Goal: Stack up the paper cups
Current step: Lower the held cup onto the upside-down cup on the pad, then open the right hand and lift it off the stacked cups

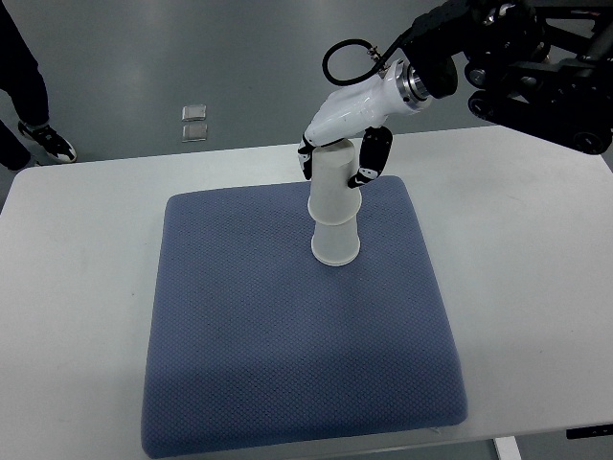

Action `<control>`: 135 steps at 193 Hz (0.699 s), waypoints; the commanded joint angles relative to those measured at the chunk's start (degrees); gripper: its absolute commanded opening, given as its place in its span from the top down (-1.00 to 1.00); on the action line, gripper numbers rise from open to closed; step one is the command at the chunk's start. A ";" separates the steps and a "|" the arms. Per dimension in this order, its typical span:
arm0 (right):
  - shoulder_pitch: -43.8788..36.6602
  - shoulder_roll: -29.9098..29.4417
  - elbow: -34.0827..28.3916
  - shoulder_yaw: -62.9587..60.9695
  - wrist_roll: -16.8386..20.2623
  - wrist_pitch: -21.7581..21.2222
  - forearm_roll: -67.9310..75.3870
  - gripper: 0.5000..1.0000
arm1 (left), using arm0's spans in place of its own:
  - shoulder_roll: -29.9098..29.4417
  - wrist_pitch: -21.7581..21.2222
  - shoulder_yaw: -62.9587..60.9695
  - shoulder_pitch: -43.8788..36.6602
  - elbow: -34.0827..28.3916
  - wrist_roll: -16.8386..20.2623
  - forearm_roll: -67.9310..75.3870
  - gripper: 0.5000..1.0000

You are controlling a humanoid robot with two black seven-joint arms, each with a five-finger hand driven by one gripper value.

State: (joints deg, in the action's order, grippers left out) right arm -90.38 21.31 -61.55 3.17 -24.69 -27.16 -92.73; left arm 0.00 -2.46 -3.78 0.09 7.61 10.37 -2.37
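Observation:
Two white paper cups stand upside down, one on top of the other, on the blue cushion (287, 335). The lower cup (335, 244) rests on the cushion near its far middle. The upper cup (332, 187) sits over it, tilted slightly. My right hand (335, 158) comes in from the upper right and its fingers are curled around the top of the upper cup. The left arm does not show.
The cushion lies on a white table (77, 287). Beyond the table's far edge is grey floor with two small square plates (194, 122). A person's leg and shoe (43, 139) show at the top left.

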 commanded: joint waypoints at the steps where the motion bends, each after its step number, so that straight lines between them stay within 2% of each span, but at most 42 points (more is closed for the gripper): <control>1: 0.38 -0.56 0.11 0.00 0.08 0.00 -0.08 0.37 | 0.00 0.00 0.00 0.00 -0.05 0.00 -0.01 -1.00; 65: 2.23 -1.36 1.34 0.00 0.26 1.84 -0.17 0.34 | 0.00 0.00 0.00 0.00 0.04 0.00 -0.01 -1.00; 76: 2.84 -1.44 2.13 0.00 0.26 2.46 -0.17 0.21 | 0.00 0.00 0.00 0.00 0.04 0.00 0.08 -1.00; 87: 3.28 -1.97 2.92 0.00 0.35 3.60 -0.08 -0.19 | 0.00 0.00 0.00 0.00 -0.05 0.00 0.08 -1.00; 95: 3.37 -2.15 3.27 0.00 0.35 3.95 -0.08 -0.37 | 0.00 0.00 0.00 0.00 0.04 0.00 -0.01 -1.00; 135: 3.98 -2.23 3.54 0.00 0.35 4.22 0.09 -0.43 | 0.00 0.00 0.00 0.00 0.04 0.00 0.08 -1.00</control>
State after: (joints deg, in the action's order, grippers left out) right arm -86.57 19.17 -58.06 3.16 -24.35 -23.00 -92.75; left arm 0.00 -2.46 -3.78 0.09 7.61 10.37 -2.37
